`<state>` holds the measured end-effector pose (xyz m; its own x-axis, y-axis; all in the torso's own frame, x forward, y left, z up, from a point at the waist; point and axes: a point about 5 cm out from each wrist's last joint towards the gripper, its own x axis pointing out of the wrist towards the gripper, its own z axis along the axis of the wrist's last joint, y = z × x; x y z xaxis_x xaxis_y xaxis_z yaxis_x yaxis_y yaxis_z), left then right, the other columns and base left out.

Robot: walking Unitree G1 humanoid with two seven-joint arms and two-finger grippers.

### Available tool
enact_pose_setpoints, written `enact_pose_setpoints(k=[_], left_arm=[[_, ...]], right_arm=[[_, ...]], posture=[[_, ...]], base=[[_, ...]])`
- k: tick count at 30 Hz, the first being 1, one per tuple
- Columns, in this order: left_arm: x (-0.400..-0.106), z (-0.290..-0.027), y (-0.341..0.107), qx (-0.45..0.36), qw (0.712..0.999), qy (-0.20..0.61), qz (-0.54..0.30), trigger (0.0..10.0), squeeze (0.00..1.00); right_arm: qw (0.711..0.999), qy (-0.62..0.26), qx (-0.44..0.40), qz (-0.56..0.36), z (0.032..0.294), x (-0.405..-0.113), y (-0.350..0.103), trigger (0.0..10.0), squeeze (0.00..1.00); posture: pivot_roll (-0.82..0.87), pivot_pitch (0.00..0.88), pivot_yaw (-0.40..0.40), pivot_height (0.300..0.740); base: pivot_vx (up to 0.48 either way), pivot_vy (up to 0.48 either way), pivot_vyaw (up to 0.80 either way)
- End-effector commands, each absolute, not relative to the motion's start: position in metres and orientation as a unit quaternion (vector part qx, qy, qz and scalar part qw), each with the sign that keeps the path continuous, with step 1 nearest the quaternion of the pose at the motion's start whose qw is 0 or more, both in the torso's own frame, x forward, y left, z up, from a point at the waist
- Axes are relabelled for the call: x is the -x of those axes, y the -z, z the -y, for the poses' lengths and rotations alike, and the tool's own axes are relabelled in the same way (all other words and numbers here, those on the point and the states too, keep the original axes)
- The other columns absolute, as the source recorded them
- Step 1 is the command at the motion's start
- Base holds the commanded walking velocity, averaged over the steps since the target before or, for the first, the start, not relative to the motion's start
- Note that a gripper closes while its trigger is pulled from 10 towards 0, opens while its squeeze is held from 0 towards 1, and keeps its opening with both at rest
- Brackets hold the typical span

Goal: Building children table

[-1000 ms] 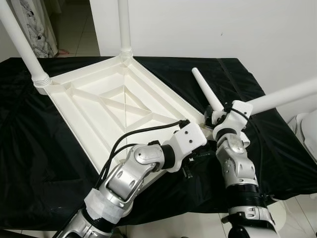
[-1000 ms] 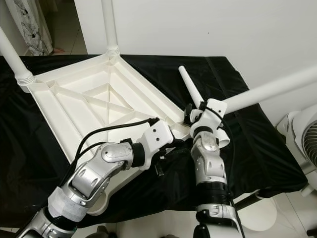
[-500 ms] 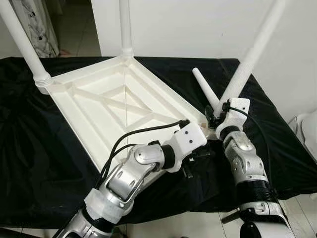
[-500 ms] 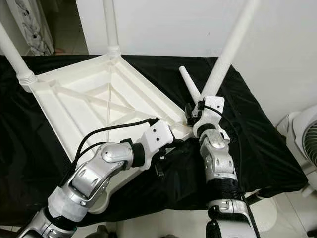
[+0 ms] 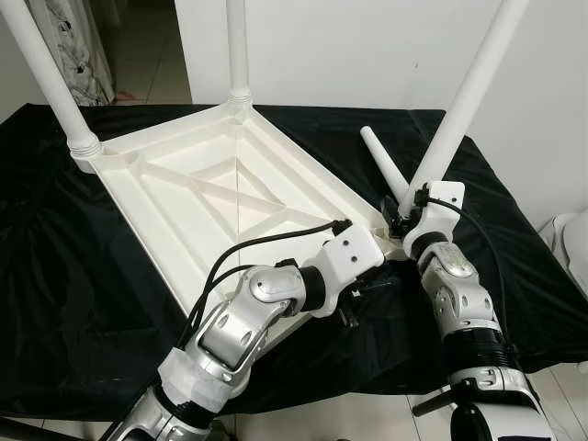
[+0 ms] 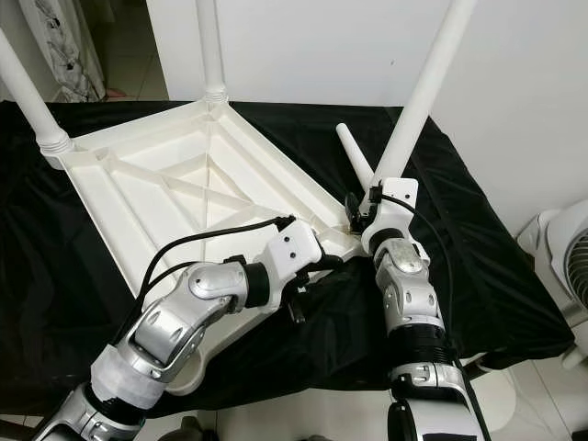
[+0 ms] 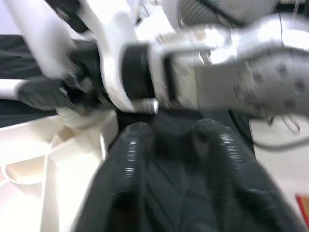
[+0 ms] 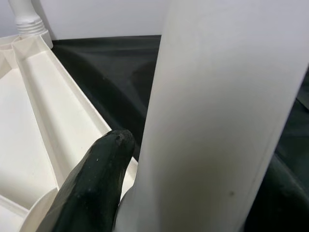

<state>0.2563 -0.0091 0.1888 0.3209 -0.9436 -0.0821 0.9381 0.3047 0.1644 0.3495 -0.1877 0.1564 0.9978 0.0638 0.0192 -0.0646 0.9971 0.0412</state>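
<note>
The white tabletop (image 5: 184, 197) lies upside down on a black cloth (image 5: 73, 276), ribs facing up. Two white legs (image 5: 46, 78) (image 5: 238, 46) stand in its far corners. My right gripper (image 5: 409, 207) is shut on a third white leg (image 5: 464, 101), which leans up and to the right with its foot end at the tabletop's near right corner. In the right wrist view this leg (image 8: 227, 72) sits beside one black finger (image 8: 96, 179). A loose leg (image 5: 386, 170) lies on the cloth just behind. My left gripper (image 5: 360, 296) sits low against the tabletop's near right rim.
The clothed surface ends close to my body and at the right. A white fan (image 6: 560, 257) stands on the floor to the right. A white wall runs behind, with a doorway and hanging fabric (image 5: 78, 46) at the far left.
The held leg has swung from nearly level, pointing right, to a steep upward tilt. My right wrist turned with it. The left arm stayed put.
</note>
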Motion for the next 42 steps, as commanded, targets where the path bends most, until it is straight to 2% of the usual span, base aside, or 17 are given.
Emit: enact_pose_setpoints(k=[1,11,12,13,14,15,18,22,42], left_arm=[[-0.26,0.007,-0.189,-0.071,0.818,0.571,0.004,10.0,1.0],[-0.271,0.004,-0.2,-0.057,0.829,0.556,0.01,10.0,1.0],[-0.281,0.003,-0.206,-0.06,0.843,0.534,0.015,10.0,1.0],[-0.281,0.003,-0.206,-0.06,0.843,0.534,0.015,10.0,1.0],[-0.287,0.002,-0.212,-0.044,0.853,0.52,0.011,10.0,0.73],[-0.291,0.002,-0.216,-0.032,0.859,0.511,0.005,10.0,0.0],[-0.296,0.002,-0.223,-0.004,0.863,0.505,-0.018,10.0,0.0],[-0.3,-0.001,-0.24,0.039,0.859,0.51,-0.008,10.0,0.0],[-0.316,-0.008,-0.264,0.074,0.871,0.485,-0.009,10.0,0.0]], right_arm=[[0.999,-0.036,-0.02,0.016,0.187,-0.352,-0.159,10.0,0.0],[0.999,-0.033,-0.012,0.011,0.189,-0.353,-0.16,10.0,0.0],[0.998,-0.047,-0.001,0.036,0.191,-0.354,-0.167,10.0,0.0],[0.998,-0.047,-0.001,0.036,0.191,-0.354,-0.167,10.0,0.0],[0.996,-0.068,0.004,0.056,0.191,-0.352,-0.172,10.0,0.0],[0.994,-0.086,0.01,0.069,0.191,-0.351,-0.176,10.0,0.0],[0.99,-0.114,0.025,0.084,0.189,-0.348,-0.179,10.0,0.0],[0.981,-0.159,0.033,0.103,0.18,-0.342,-0.184,10.0,0.0],[0.949,-0.288,0.048,0.118,0.152,-0.324,-0.179,10.0,0.0]], posture=[[0.05,0.023,-0.031,0.74],[0.05,0.024,-0.032,0.74],[0.06,0.025,-0.037,0.74],[0.06,0.025,-0.037,0.74],[0.06,0.024,-0.039,0.74],[0.06,0.023,-0.04,0.74],[0.06,0.023,-0.04,0.74],[0.05,0.012,-0.044,0.74],[0.06,0.0,-0.035,0.74]], base=[[0.0,0.0,0.0],[0.0,0.0,0.0],[0.0,0.0,0.0],[0.0,0.0,0.0],[0.0,0.0,0.0],[0.0,0.0,0.0],[0.0,0.0,0.0],[0.0,0.0,0.0],[0.0,0.0,0.0]])
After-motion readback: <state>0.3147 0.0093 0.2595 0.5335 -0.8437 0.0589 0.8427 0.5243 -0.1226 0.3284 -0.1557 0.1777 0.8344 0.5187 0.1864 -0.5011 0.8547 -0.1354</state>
